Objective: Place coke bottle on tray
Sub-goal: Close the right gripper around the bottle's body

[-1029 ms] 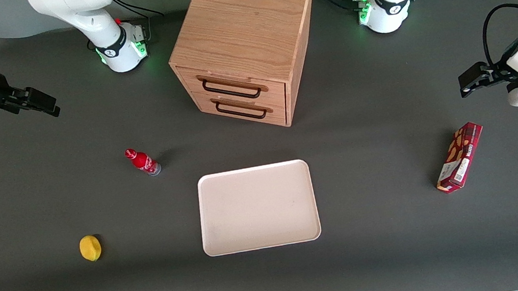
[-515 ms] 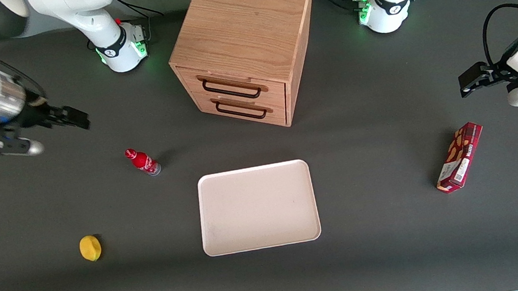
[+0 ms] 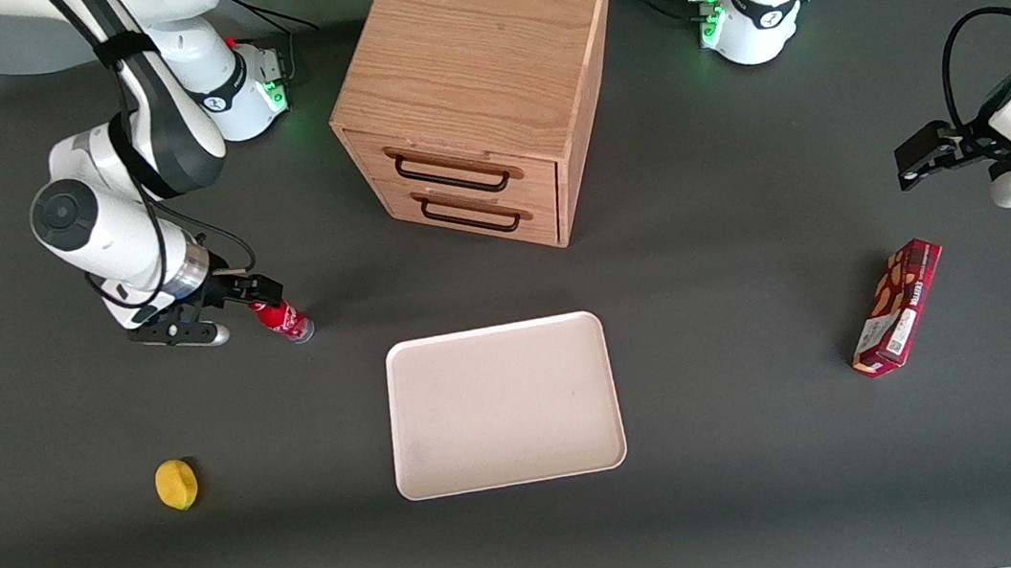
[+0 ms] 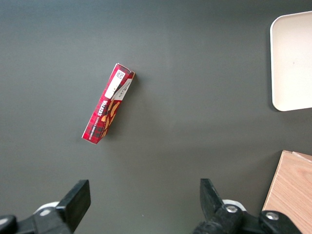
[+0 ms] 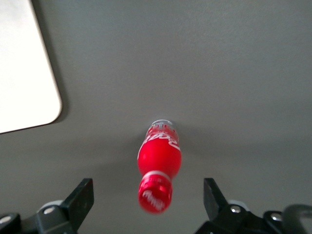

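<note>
The coke bottle (image 3: pixel 286 321) stands upright on the dark table, a small red bottle with white script and a clear base. It also shows in the right wrist view (image 5: pixel 159 161), with its red cap between my two fingertips and not touched by them. My gripper (image 3: pixel 248 292) hovers over the bottle's cap, open and empty (image 5: pixel 148 199). The tray (image 3: pixel 503 406) lies flat and bare, nearer to the front camera than the bottle and toward the table's middle. One rounded corner of it shows in the right wrist view (image 5: pixel 24 73).
A wooden drawer cabinet (image 3: pixel 473 85) stands farther from the front camera than the tray. A yellow lemon (image 3: pixel 176 484) lies nearer to the camera than the bottle. A long red snack box (image 3: pixel 897 305) lies toward the parked arm's end.
My gripper has swung in from the working arm's table edge and come down over the bottle's cap. The bottle, the tray and the other things have not moved.
</note>
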Robot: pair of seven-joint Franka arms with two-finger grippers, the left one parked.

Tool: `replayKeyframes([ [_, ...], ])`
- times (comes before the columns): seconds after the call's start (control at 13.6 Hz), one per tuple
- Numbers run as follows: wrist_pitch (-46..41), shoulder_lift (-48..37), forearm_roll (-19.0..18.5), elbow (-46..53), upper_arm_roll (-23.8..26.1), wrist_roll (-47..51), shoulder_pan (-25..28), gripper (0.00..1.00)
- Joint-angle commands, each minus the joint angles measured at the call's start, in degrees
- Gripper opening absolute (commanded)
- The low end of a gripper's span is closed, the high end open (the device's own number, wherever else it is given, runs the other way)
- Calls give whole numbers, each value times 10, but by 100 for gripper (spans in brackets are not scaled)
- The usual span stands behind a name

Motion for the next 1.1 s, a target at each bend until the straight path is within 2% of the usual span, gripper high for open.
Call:
replayKeyframes([
  [0.0,30,5,6,-18,0,14,1,75],
  [0.07,29,6,4,-19,0,14,2,1],
  [0.44,20,-4,1,-18,8,15,4,0],
  [0.59,-15,-21,-1,-5,8,14,4,0],
  [0.81,-166,-34,-10,117,8,10,3,0],
  [0.96,-289,-11,-12,251,8,11,4,0],
  [1.03,-338,8,-29,320,10,16,5,0],
])
